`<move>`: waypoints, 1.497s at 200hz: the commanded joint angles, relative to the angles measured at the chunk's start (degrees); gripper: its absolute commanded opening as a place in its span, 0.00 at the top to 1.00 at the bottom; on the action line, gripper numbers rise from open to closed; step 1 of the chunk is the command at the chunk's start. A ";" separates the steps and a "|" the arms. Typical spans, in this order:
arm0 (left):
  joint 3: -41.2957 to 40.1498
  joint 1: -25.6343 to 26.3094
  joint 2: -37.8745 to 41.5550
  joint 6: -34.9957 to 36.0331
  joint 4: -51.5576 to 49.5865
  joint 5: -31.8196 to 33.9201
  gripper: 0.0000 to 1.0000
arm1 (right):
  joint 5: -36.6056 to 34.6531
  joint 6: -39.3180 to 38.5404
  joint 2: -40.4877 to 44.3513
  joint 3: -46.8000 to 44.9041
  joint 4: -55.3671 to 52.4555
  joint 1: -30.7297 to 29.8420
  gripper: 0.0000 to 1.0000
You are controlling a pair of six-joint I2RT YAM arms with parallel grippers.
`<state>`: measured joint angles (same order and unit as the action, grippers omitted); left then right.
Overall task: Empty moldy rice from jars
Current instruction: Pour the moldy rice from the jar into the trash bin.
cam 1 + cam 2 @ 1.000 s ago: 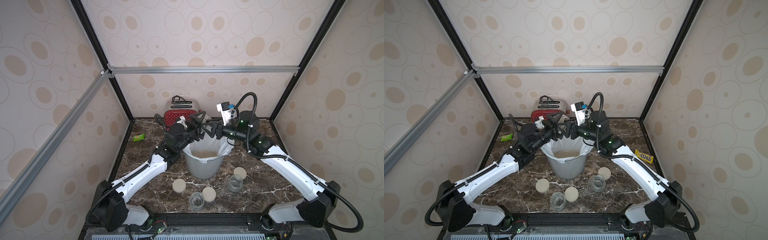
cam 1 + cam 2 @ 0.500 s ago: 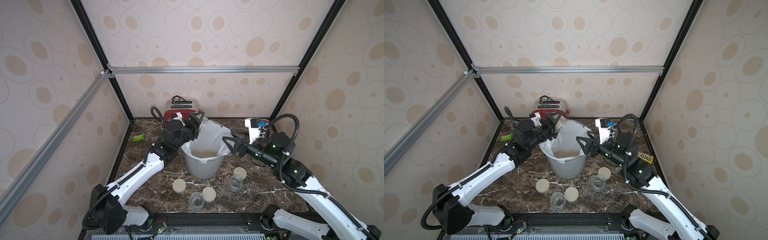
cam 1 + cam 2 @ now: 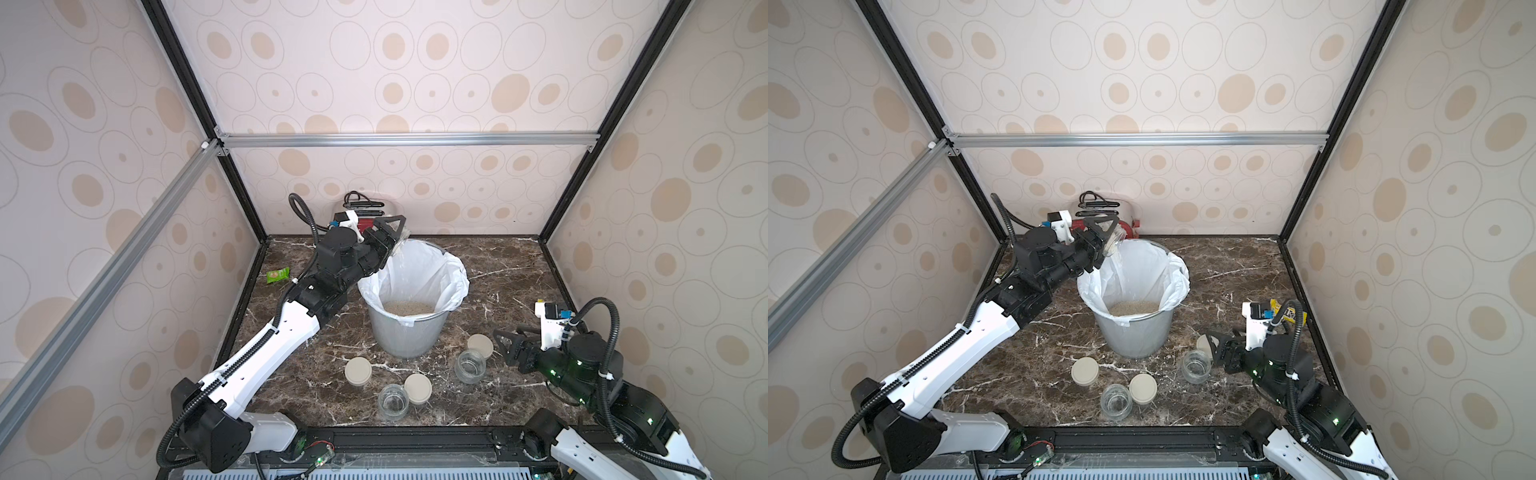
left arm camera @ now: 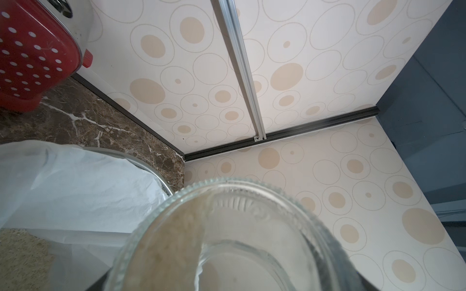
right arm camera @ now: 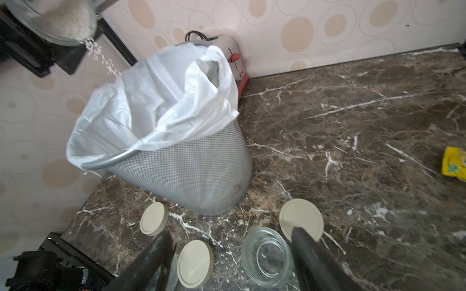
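Two squat clear glass jars (image 3: pixel 392 401) stand empty on the dark marble table (image 3: pixel 519 274) among three round beige lids (image 3: pixel 358 371), the right gripper (image 3: pixel 503 347) spread wide well above table height. Behind, a grey mesh bin (image 3: pixel 405 336) with white liner (image 3: pixel 415 270) holds pale, sandy rice (image 3: pixel 408 308); at its far rim the left gripper (image 3: pixel 392 232), clamped on a tilted third jar (image 3: pixel 1112 246), spills grains.

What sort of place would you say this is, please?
Most likely a mock kitchen counter inside a robot test cell: a marble-look countertop with a toaster at the back and a lined bin, enclosed by wallpapered panels on an aluminium frame.
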<state>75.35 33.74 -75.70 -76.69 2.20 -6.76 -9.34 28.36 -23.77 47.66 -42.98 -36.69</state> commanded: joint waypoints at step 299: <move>10.99 -0.39 -0.67 13.48 -5.70 -1.32 0.51 | 0.04 4.09 -2.90 -2.24 -0.04 -0.37 0.09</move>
<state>81.73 33.74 -77.14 -66.13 -5.56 -7.66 -9.47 31.75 -26.48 45.45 -43.66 -36.69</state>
